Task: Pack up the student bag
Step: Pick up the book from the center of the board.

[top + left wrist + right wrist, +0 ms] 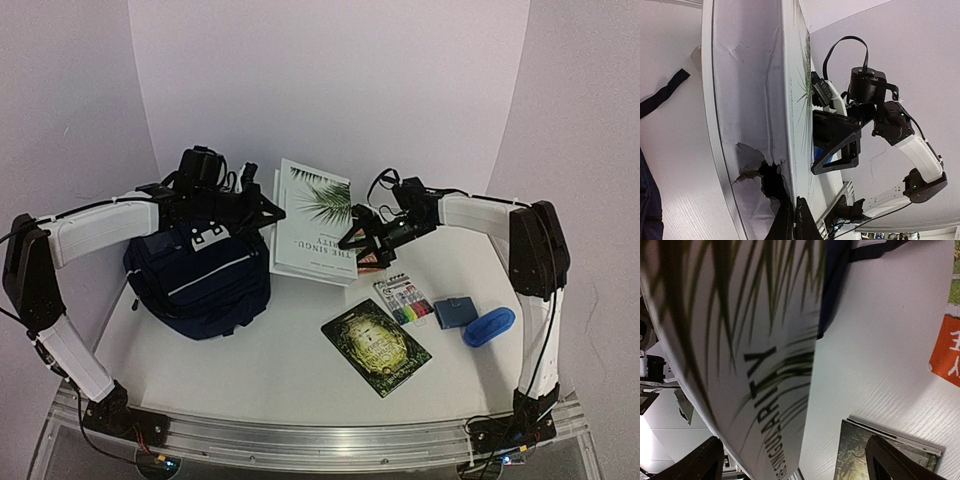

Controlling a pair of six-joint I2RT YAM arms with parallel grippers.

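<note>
1 navy-blue fabric backpack with thin white stripes (200,285): seen whole in the top view only, left of centre on the white counter (270,375). White-patch end toward frame top, long axis roughly vertical. Left wrist view alone shows tearing on the white palm-print book (755,100). Left fingers (784,222) clamped on its edge; right fingers (697,462) spread wide.

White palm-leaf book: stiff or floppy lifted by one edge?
Probably stiff: the white palm-leaf book looks thick and flat-sided. Likely heavy for an edge grip, so it may tip. Its side looks torn in the left wrist view, so maybe fragile there.
</note>
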